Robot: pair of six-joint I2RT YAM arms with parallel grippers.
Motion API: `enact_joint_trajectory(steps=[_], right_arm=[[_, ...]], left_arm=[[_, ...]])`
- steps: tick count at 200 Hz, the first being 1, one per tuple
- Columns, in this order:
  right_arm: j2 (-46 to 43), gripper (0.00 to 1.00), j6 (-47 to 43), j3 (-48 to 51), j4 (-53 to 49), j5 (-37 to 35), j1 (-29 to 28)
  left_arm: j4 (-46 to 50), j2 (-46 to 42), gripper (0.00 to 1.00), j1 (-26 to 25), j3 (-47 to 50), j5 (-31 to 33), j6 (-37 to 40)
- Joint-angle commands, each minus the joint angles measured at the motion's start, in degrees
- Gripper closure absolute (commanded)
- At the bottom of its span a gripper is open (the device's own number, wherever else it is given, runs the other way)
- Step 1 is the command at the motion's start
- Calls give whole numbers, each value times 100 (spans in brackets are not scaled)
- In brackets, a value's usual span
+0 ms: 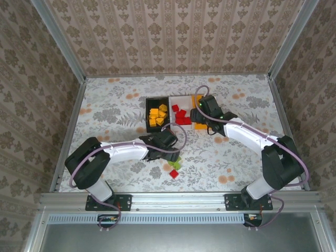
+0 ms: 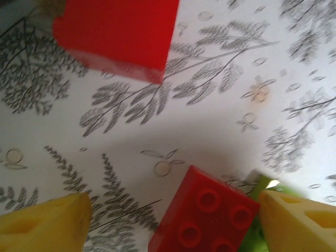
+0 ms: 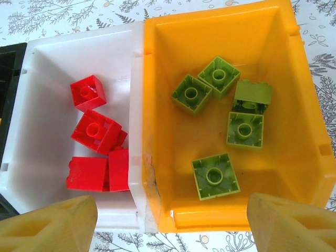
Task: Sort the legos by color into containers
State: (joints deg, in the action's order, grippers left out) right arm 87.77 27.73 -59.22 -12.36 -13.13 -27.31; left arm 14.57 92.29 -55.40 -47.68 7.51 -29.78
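L hand (image 2: 173,198) sits low over the counter (image 2: 210,105), pads (image 2: 47,220) spread, gripping nothing. A red lego (image 2: 202,215) lies betw. them, nearer one pad, w/ a green lego (image 2: 253,240) just beside it. Step in hand, prob.: picking that red one. Next calls for closing w/o nipping the green, then a carry to the white bin (image 3: 52,58). A 2nd red lego (image 2: 115,37) lies ahead of the hand, well apart. R hand (image 3: 170,205) hangs released above the orange bin (image 3: 299,94), greens (image 3: 215,176) below it. The bin walls touch, so drop well inside the rim.
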Motion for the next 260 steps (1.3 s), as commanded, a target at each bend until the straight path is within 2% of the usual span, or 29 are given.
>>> enact_joint_trajectory(steps=[1,35,60,81,110,131,149,174,194,219,260], right_arm=[[-291,23,95,154,155,-23,-2],[-420,23,101,178,146,-23,-2],[-498,23,128,235,190,-12,-2],[-530,23,119,261,166,-45,-7],[-652,23,110,358,146,-119,-2],[-706,22,100,397,125,-176,-2],[-760,22,108,437,139,-201,-2],[-765,22,161,455,124,-209,-2],[-985,22,258,539,110,-189,-2],[-1149,23,424,782,139,-79,-2],[-1404,22,655,1266,213,7,-11]], left_arm=[[488,25,22,85,71,346,-47],[749,-683,28,283,580,599,-212],[392,-1050,17,447,797,70,-136],[299,-765,17,437,675,-118,-124],[108,-337,28,451,644,-225,-137],[17,-196,43,439,644,-322,-164],[49,-296,55,419,637,-316,-184],[230,-573,66,360,632,-337,-229],[376,-939,69,354,562,-328,-274],[535,-1306,70,430,69,-291,-161],[442,-562,69,729,-1450,-283,305]])
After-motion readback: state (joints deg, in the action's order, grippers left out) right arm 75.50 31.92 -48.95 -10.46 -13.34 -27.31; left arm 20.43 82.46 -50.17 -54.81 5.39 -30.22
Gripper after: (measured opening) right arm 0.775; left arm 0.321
